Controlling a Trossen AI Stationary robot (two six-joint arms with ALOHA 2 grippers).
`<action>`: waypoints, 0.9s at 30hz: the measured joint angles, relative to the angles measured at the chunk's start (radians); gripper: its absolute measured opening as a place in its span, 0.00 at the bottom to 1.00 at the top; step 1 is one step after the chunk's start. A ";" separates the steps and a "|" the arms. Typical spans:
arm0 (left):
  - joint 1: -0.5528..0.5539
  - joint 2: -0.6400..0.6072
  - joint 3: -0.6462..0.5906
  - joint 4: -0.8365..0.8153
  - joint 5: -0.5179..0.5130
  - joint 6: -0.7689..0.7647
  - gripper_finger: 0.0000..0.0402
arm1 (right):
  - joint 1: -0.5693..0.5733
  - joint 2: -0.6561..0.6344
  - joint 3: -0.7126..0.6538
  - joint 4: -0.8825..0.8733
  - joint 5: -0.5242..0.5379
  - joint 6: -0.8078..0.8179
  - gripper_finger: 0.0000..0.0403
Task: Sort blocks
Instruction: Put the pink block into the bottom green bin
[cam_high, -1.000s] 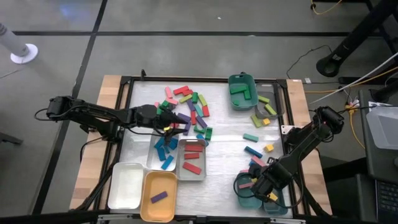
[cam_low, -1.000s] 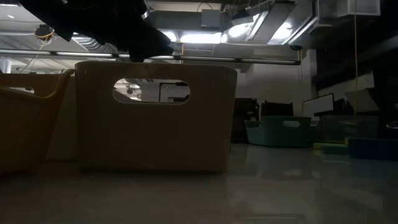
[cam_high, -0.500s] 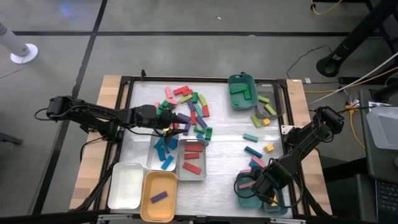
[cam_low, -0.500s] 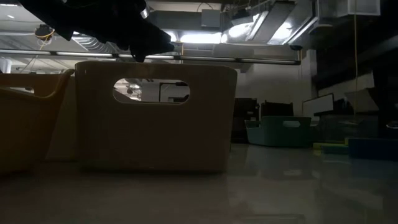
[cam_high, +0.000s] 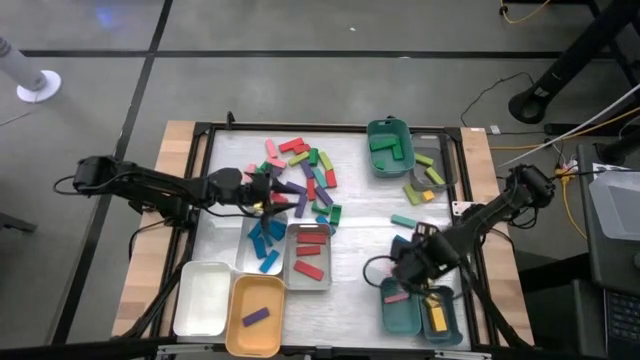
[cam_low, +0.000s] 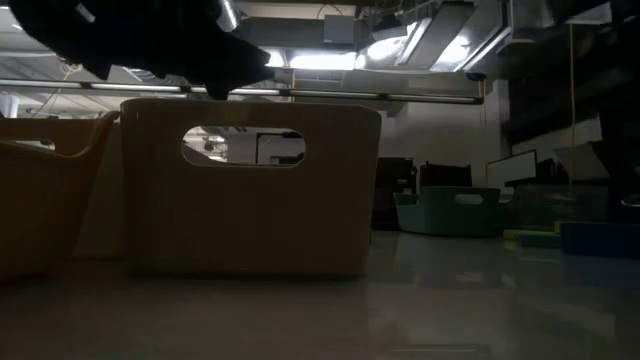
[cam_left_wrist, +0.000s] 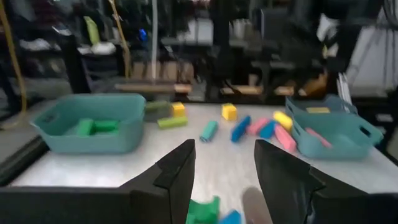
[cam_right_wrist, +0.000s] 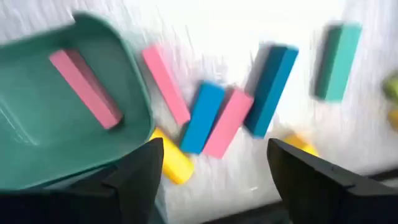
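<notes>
Right gripper (cam_high: 408, 262): I see it wide and empty, above loose blocks (cam_right_wrist: 217, 121) beside the teal tray (cam_high: 400, 306).
Left gripper (cam_high: 268, 190): parted, empty, at the main pile (cam_high: 305, 175).
Risk: I could nudge neighbours or pinch two blocks, since they lie touching.
Hidden: right arm covers some blocks from overhead; low view shows mostly bins and few blocks.

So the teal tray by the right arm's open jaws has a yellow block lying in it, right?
Not quite: the block in that teal tray is pink, not yellow, as the right wrist view shows. The right gripper does hang beside the tray with its jaws open.
</notes>
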 joint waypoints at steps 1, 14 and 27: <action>0.007 -0.009 -0.011 0.018 -0.001 -0.004 0.39 | -0.022 0.000 0.000 0.005 -0.003 -0.046 0.71; 0.023 -0.045 -0.041 0.001 -0.001 -0.020 0.39 | -0.343 -0.001 -0.137 0.266 -0.234 -0.633 0.71; 0.023 -0.045 -0.041 -0.007 -0.001 0.012 0.39 | -0.383 -0.001 -0.260 0.527 -0.331 -0.828 0.71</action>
